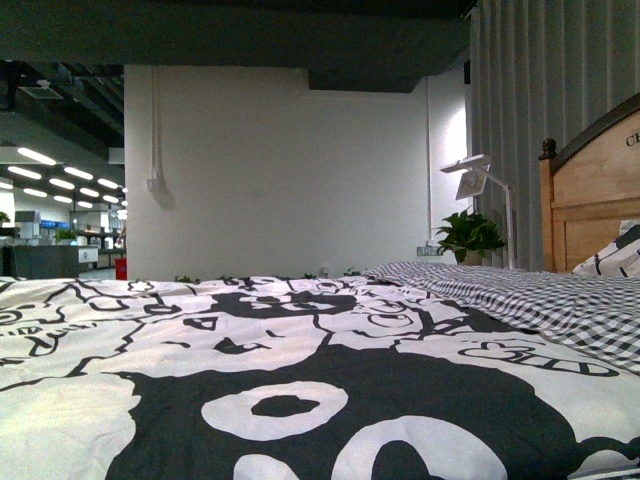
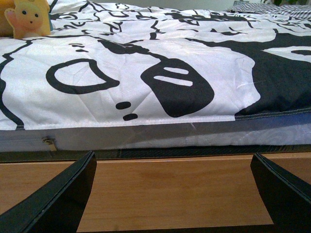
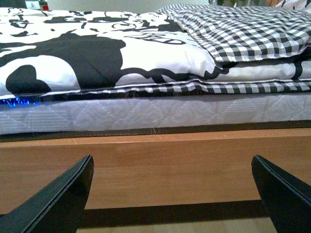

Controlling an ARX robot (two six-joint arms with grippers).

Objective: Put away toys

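Observation:
An orange-yellow plush toy point(image 2: 26, 18) with small black eyes sits far back on the black-and-white bed cover point(image 2: 160, 73) in the left wrist view. It does not show in the front or right wrist views. My left gripper point(image 2: 172, 194) is open, low in front of the wooden bed frame point(image 2: 170, 184), well short of the toy. In its own view my right gripper point(image 3: 172, 194) is open too, facing the wooden side rail point(image 3: 160, 165) below the mattress point(image 3: 146, 114). Nothing lies between either pair of fingers. Neither arm shows in the front view.
A checked blanket point(image 3: 243, 34) lies folded over the bed's right side. The front view shows the wooden headboard point(image 1: 590, 190) at right, a pillow point(image 1: 615, 255), a potted plant point(image 1: 468, 238), a white lamp point(image 1: 470, 175) and a white wall point(image 1: 290, 170) behind.

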